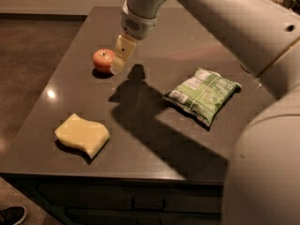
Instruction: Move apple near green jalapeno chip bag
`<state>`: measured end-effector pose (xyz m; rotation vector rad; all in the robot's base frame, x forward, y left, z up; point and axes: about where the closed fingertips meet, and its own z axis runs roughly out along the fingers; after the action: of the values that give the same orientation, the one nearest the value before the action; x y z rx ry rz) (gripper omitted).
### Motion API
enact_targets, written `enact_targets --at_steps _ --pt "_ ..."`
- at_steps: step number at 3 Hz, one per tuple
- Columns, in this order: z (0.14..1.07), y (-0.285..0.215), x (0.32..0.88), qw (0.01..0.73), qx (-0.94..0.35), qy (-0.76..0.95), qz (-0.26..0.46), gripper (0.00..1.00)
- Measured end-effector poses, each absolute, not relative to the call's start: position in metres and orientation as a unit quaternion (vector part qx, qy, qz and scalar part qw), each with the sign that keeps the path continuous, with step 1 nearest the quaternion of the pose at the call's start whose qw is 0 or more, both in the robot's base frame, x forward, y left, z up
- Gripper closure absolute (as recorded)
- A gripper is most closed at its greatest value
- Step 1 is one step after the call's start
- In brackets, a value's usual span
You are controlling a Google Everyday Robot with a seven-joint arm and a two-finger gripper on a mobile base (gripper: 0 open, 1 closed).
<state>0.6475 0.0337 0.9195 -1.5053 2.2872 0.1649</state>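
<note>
Hanging the gripper (118,60) just beside the apple (103,59), on the side facing the chip bag (204,93); not managing to tell wide from narrow there. Needing to be straddling the apple squarely before closing, avoiding knocking it rolling. Leaving the chip bag lying well apart. Slanting the arm (225,18) down, pointing the wrist downward.

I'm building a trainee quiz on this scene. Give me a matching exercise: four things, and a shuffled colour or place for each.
1 apple
2 green jalapeno chip bag
3 sponge
4 gripper

a pale yellow, near the front edge
b cream, close beside the apple
c red-orange, far part of the table
d green and white, picture right

Pairs: 1-c, 2-d, 3-a, 4-b
</note>
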Motion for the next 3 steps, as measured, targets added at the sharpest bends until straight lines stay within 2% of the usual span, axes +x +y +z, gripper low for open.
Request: enact_targets --at_steps 2,3 --pt "0.888 0.083 0.687 0.183 -0.517 0.834 0.069 0.00" --pt "0.876 0.093 0.694 0.171 -0.516 0.837 0.069 0.00"
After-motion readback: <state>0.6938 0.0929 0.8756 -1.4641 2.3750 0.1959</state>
